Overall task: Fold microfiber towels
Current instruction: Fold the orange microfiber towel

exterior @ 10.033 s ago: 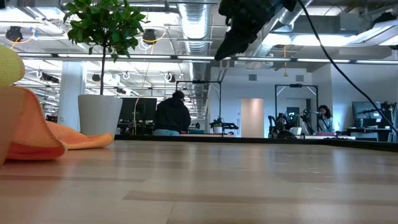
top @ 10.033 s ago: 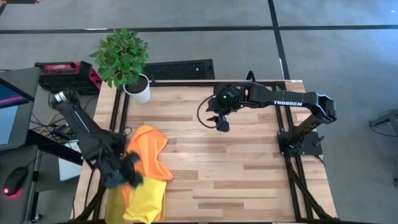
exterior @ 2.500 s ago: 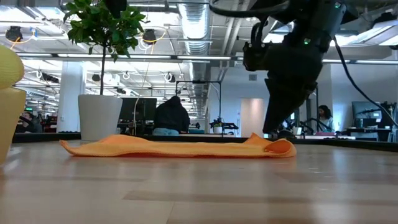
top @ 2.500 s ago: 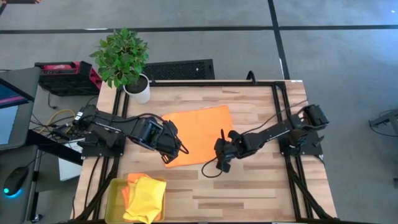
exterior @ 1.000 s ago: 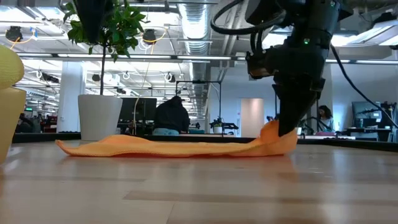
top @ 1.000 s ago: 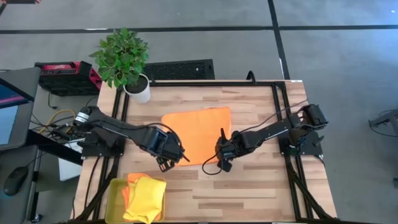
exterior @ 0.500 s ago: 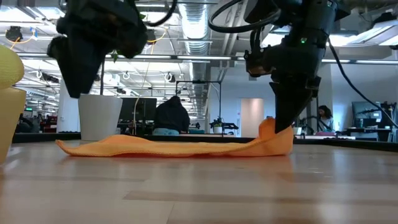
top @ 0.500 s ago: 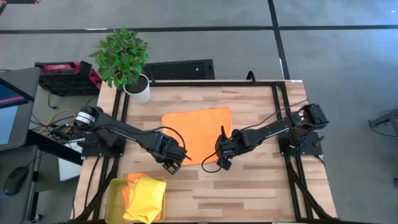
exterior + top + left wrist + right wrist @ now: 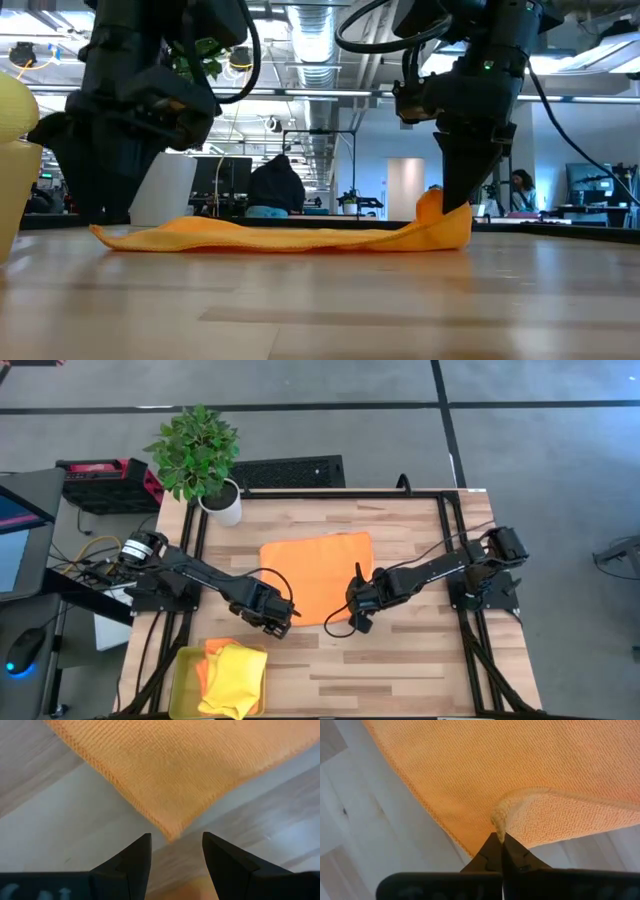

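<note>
An orange microfiber towel [image 9: 318, 572] lies spread flat on the middle of the wooden table. My right gripper [image 9: 357, 603] is shut on its near right corner. My left gripper [image 9: 280, 624] is low over the near left corner [image 9: 170, 834]. It is open, one finger on either side of the corner's tip, clear of the cloth. A yellow towel [image 9: 236, 678] and another orange one [image 9: 206, 668] lie bunched in the yellow-green tray [image 9: 184, 660] at the table's near left corner. My right gripper pinches the towel's near right corner [image 9: 498, 826] between its two fingers, which point down from above. The cloth is gathered into a small raised fold [image 9: 432, 206] at the fingertips. The rest of the towel lies flat on the table.
A potted plant in a white pot [image 9: 221, 502] stands at the far left corner. Bare wood runs along the near edge and the right side. Black frame rails [image 9: 462, 530] border the table. People sit in the room behind.
My left gripper has moved toward the table's middle and come down over the towel's near left corner, staying open. My right gripper has closed on the raised near right corner. The towel has been spread flat on the middle of the table.
</note>
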